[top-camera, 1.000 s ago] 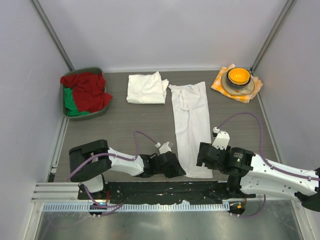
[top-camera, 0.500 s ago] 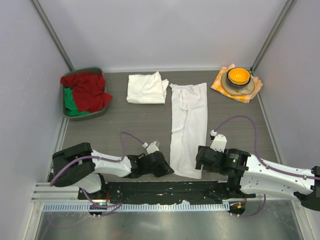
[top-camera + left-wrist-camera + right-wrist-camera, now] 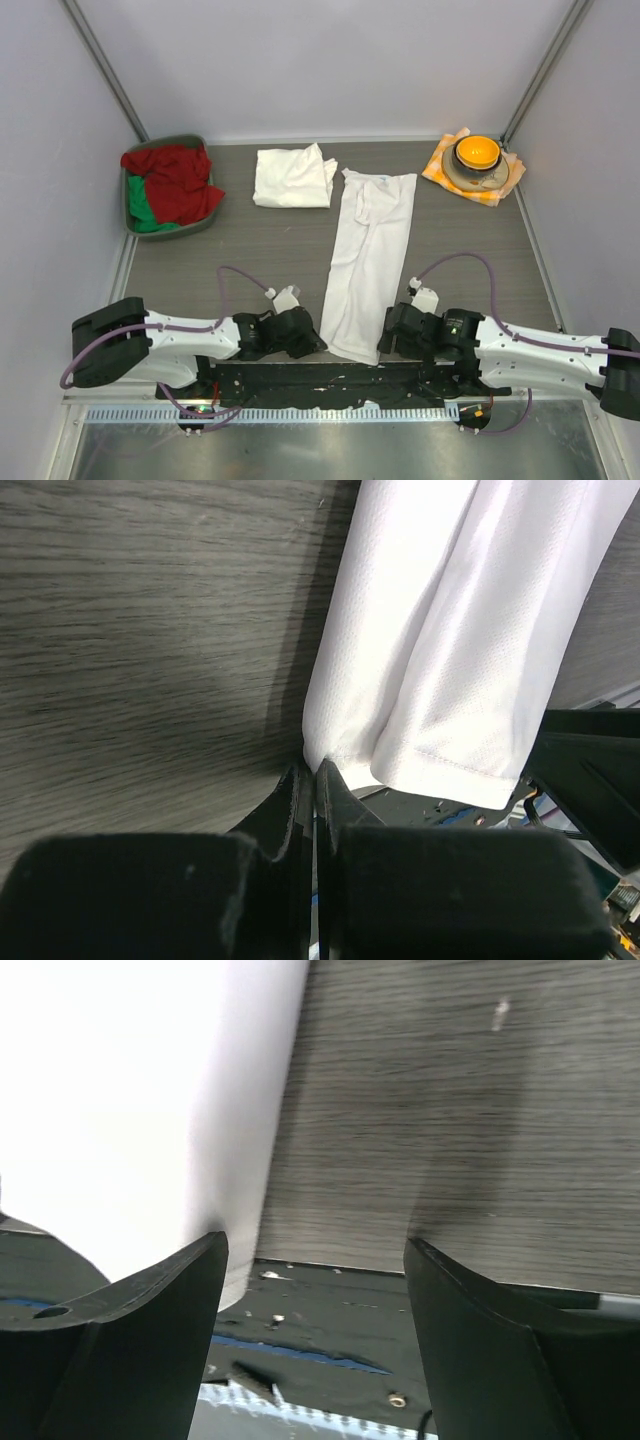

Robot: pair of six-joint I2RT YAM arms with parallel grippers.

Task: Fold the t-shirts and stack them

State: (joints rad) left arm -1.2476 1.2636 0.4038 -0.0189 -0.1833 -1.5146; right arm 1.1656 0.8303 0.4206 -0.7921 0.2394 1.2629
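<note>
A long, narrow folded white t-shirt (image 3: 368, 250) lies slanted down the middle of the table, its near end at the front edge. A second white t-shirt (image 3: 293, 178), folded compact, lies at the back. My left gripper (image 3: 318, 343) is shut on the near left corner of the long t-shirt; the left wrist view shows the jaws (image 3: 312, 775) pinching the hem of that shirt (image 3: 440, 650). My right gripper (image 3: 388, 340) is open at the shirt's near right edge. In the right wrist view (image 3: 315, 1245) the shirt (image 3: 120, 1110) lies by its left finger, not gripped.
A green bin (image 3: 133, 215) with red and green cloths stands at the back left. An orange bowl (image 3: 476, 152) sits on a checked cloth (image 3: 436, 168) at the back right. A black rail (image 3: 330, 378) runs along the table's front edge.
My left gripper has pulled the near end of the long t-shirt to the left, so the shirt now lies slanted. My right gripper has followed it left and nearer the front edge.
</note>
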